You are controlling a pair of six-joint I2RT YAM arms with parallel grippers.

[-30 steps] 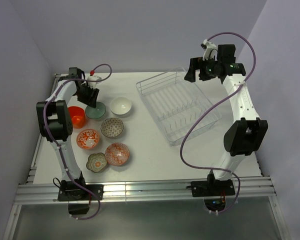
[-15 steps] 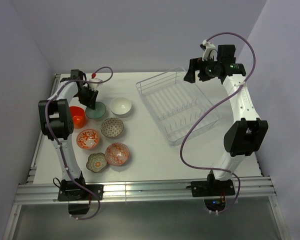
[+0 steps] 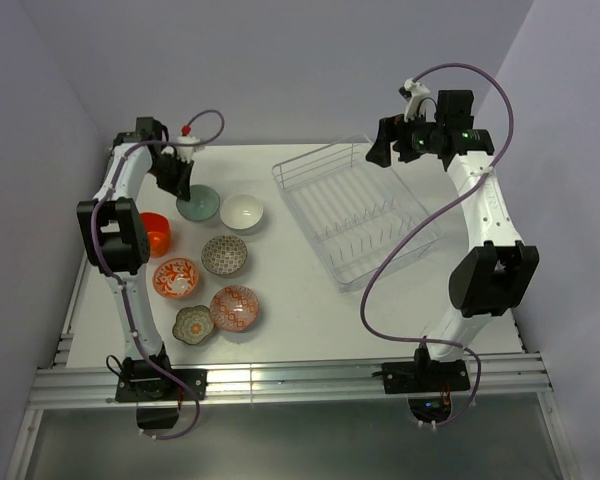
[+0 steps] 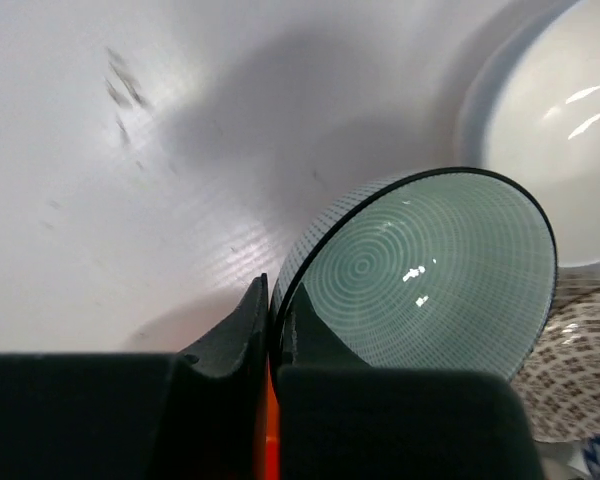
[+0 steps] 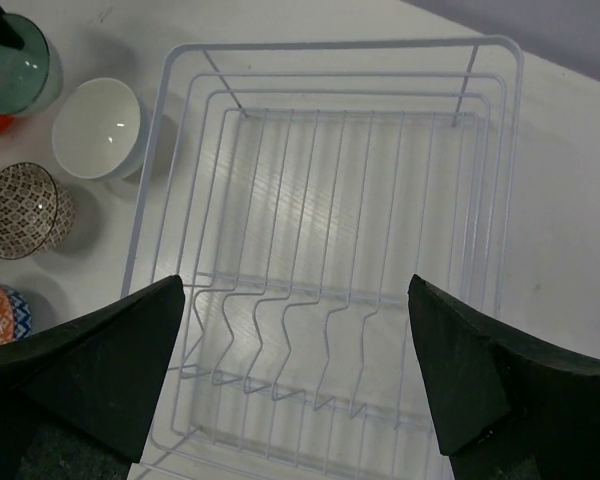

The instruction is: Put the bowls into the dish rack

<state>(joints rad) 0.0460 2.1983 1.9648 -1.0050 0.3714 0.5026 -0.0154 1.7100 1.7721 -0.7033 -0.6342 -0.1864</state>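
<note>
1. The left gripper [image 4: 270,305] is clamped on the rim of the tilted pale teal bowl [image 4: 420,270], at ten o'clock on the table [image 3: 300,290].
2. The right gripper [image 3: 384,150], jaws wide apart, hovers over the dish rack [image 3: 352,218] at two o'clock.
3. No bowl is racked yet; six other bowls [image 3: 225,254] sit at nine o'clock.

You have a white counter [image 3: 300,300]: dish rack [image 3: 358,215] at right, six bowls [image 3: 224,254] clustered at left, white bowl [image 3: 242,211] nearest the rack.

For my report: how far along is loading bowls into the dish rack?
Done: nothing; the clear wire dish rack holds no bowl. In hand: the left gripper grips the pale teal round bowl by its rim. Left: all seven; six bowls sit on the table.
</note>
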